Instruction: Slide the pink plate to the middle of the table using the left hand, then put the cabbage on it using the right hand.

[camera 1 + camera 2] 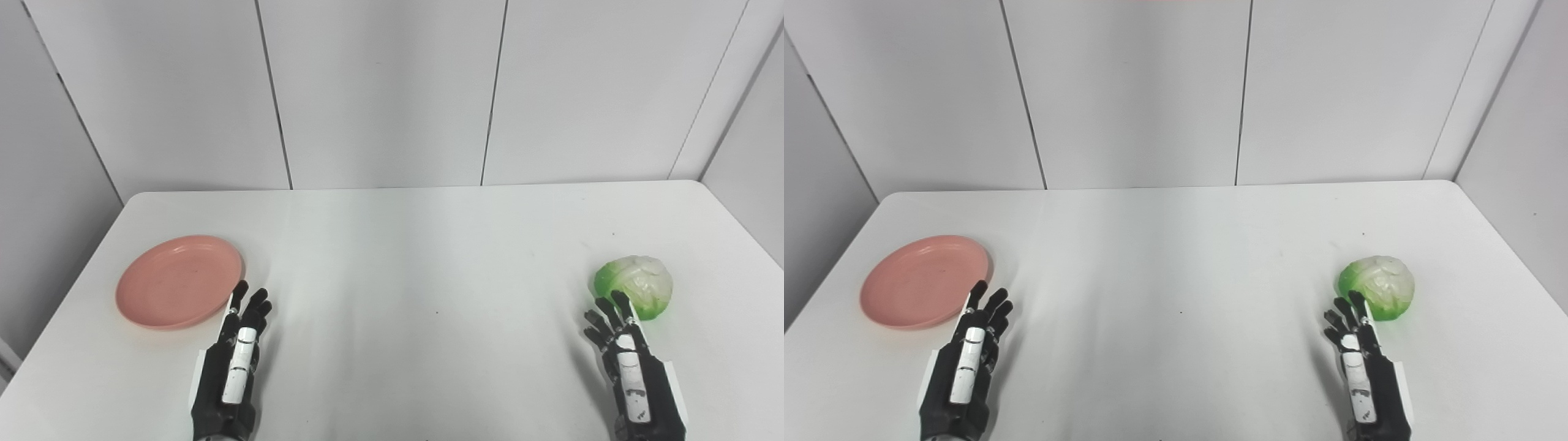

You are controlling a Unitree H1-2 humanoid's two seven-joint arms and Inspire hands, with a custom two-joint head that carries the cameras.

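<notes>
The pink plate (177, 280) lies empty on the left side of the white table (416, 257). My left hand (236, 361) is open, fingers stretched forward, its fingertips just right of the plate's near right rim. The green and white cabbage (634, 286) sits on the right side of the table. My right hand (628, 367) is open, fingers stretched forward, with its fingertips at the cabbage's near left side. Neither hand holds anything. In the right eye view the plate (923, 280) and cabbage (1377, 286) show the same layout.
Grey wall panels (392, 92) stand behind the table's far edge. The table's left edge runs close to the plate, and its right edge lies beyond the cabbage.
</notes>
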